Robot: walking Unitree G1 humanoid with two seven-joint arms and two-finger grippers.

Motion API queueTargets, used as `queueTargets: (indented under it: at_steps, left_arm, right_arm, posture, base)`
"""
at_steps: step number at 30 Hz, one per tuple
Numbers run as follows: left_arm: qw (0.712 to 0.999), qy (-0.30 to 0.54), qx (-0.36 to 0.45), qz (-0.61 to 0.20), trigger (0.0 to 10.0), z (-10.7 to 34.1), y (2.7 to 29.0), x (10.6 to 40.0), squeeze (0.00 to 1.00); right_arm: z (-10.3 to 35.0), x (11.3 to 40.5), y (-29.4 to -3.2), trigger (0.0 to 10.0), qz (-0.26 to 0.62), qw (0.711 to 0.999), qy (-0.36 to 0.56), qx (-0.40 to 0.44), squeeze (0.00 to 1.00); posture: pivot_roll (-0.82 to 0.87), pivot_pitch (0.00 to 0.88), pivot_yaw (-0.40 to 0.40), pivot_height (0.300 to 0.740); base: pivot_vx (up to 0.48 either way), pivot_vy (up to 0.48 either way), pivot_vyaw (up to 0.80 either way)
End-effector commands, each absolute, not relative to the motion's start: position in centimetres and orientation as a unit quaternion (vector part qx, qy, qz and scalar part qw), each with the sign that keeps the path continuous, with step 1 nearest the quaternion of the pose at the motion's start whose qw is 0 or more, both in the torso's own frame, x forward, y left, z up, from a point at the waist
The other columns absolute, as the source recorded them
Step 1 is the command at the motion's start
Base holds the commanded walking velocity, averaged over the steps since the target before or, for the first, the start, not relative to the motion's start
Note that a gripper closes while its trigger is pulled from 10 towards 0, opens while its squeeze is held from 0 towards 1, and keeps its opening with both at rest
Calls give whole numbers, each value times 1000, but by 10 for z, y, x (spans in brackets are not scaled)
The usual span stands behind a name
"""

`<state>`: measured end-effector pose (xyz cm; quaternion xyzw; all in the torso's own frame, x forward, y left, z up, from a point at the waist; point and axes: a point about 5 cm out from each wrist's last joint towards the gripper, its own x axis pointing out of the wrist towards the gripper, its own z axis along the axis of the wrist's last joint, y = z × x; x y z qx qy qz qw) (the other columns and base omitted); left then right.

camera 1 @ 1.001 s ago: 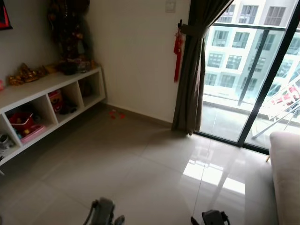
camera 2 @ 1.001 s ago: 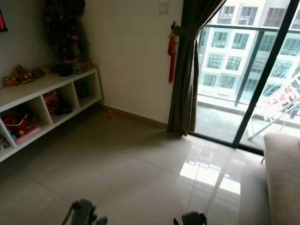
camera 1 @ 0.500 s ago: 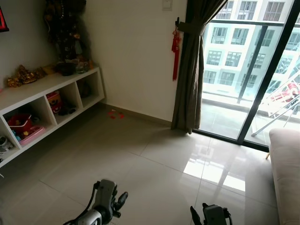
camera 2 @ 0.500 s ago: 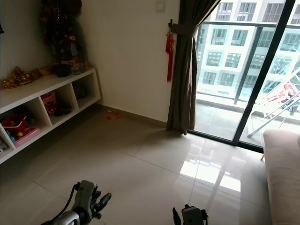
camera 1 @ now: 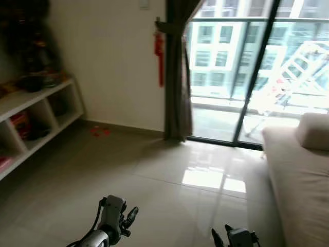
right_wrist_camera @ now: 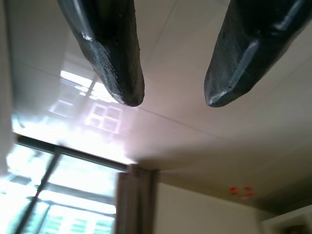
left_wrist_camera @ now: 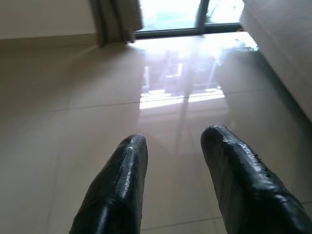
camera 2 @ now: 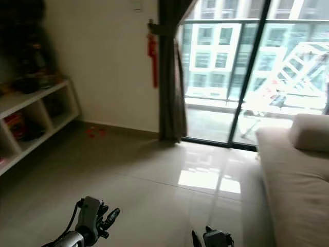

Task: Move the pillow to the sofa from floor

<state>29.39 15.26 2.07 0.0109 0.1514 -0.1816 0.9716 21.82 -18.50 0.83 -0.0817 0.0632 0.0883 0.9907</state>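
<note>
Left end effector [left_wrist_camera: 170, 161] and right end effector [right_wrist_camera: 170, 73] hang apart, empty; sofa [camera 1: 298, 180] ahead, a pillow [camera 1: 313, 131] resting on it.

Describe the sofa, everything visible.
The sofa is light beige, fabric-looking, standing on the tiled floor at the robot's right, its far end near the glass balcony door. A long flat seat runs toward the camera. A plump cushion of matching beige rests on its far end. Nothing else touches it.
</note>
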Motion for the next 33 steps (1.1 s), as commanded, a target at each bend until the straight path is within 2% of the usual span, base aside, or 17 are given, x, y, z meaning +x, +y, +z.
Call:
queueTargets:
  at_steps: [1, 10, 26, 33]
  left_arm:
    - [972, 165, -1, -168, 10000, 16, 154, 291, 0]
    - [969, 163, -23, -186, 10000, 17, 137, 293, 0]
    - [968, 173, -23, -181, 10000, 10, 135, 288, 0]
    - [965, 179, -16, -190, 10000, 8, 136, 288, 0]
  right_arm:
    - [7, 216, -179, 10000, 88, 991, 69, -74, 0]
    - [11, 217, -175, 10000, 105, 989, 68, -76, 0]
    - [8, 219, -177, 10000, 109, 987, 79, -87, 0]
    - [5, 216, -173, 10000, 109, 987, 83, -79, 0]
  posture:
    - [19, 0, 84, 740]
    - [10, 0, 58, 740]
    - [15, 0, 50, 740]
    - [10, 0, 61, 740]
  base:
    - [0, 0, -788]
    - [0, 233, -790]
    - [0, 0, -666]
    - [0, 248, -787]
